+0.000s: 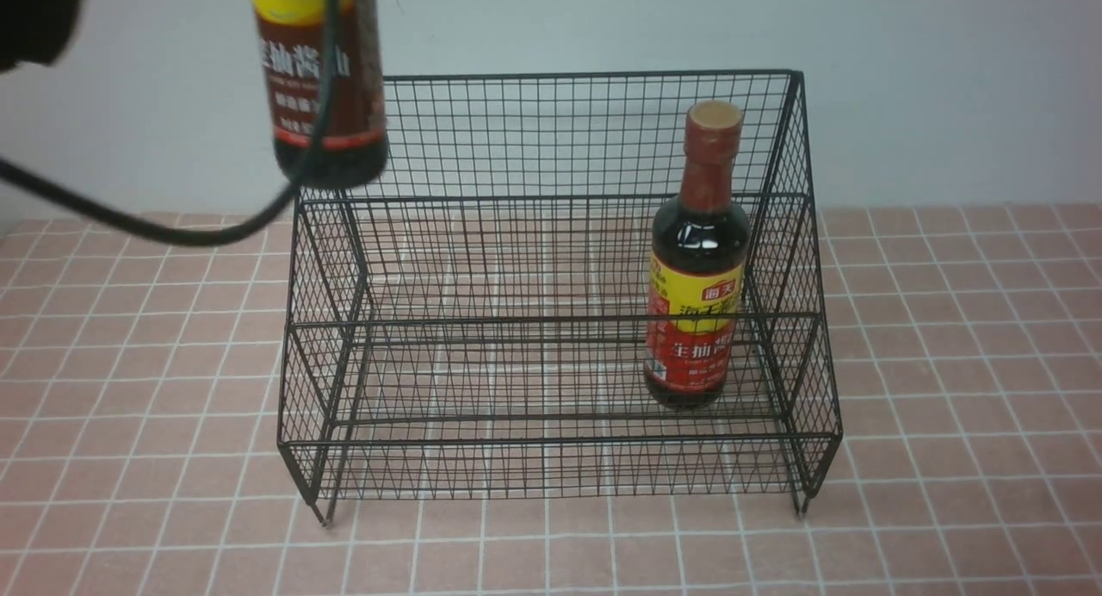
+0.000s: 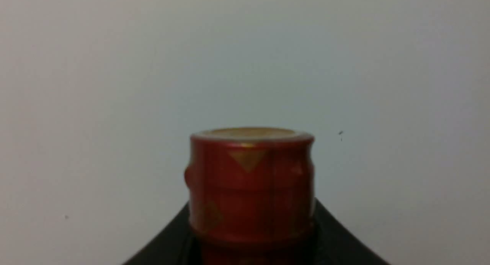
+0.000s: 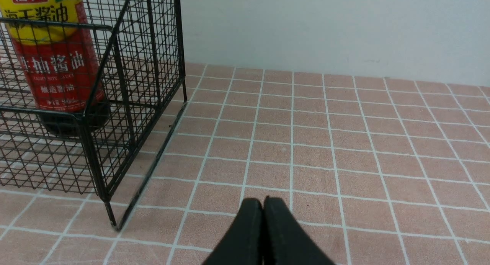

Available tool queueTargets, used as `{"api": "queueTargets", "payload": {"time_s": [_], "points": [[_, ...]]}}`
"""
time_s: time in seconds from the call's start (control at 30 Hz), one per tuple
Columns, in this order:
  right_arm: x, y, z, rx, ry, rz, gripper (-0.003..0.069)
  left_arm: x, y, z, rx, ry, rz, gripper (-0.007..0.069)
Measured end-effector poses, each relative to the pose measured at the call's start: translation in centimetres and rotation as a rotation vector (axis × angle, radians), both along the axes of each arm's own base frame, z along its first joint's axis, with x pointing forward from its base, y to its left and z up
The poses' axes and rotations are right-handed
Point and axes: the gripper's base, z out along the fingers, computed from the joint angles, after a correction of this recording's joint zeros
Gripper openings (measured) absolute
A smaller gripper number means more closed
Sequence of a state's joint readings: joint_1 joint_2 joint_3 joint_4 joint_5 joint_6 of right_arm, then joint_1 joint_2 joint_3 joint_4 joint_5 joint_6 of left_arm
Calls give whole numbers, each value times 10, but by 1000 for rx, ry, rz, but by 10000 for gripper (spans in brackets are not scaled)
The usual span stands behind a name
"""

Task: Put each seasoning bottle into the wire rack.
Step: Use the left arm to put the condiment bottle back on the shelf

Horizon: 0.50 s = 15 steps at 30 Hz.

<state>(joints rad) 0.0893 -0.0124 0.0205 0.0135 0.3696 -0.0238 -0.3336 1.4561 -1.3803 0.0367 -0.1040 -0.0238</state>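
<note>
The brown-label bottle [image 1: 320, 88] is hanging in the air toward the far left corner of the counter [image 1: 947, 406], its base hovering just above the left rear corner of the wire rack [image 1: 516, 148]. The left end effector [image 2: 252, 226] is clamping its neck just under the cap. The red-label bottle [image 1: 693, 320] is standing upright inside the rack, toward the counter's right edge. The right end effector [image 3: 263, 234] is hovering low over the counter beside the rack, fingers pressed together on nothing.

Both bottles are looking dark with liquid, so they are probably heavy, rigid, slick and breakable. The neck is offering the surest hold, with the shoulder flaring below it.

The front view is cutting off the grasp. Only the left wrist view is showing it, and no rack. The right wrist view alone is showing the idle fingers.
</note>
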Motion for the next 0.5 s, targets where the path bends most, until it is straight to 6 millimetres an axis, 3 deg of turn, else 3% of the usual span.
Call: {"api": "queueTargets", "payload": {"time_s": [0.27,0.5], "points": [[0,0,0,0,0,0,-8,29,-10,-35,40,87,2,251],[0,0,0,0,0,0,-8,34,-11,-54,86,222,6,251]]}}
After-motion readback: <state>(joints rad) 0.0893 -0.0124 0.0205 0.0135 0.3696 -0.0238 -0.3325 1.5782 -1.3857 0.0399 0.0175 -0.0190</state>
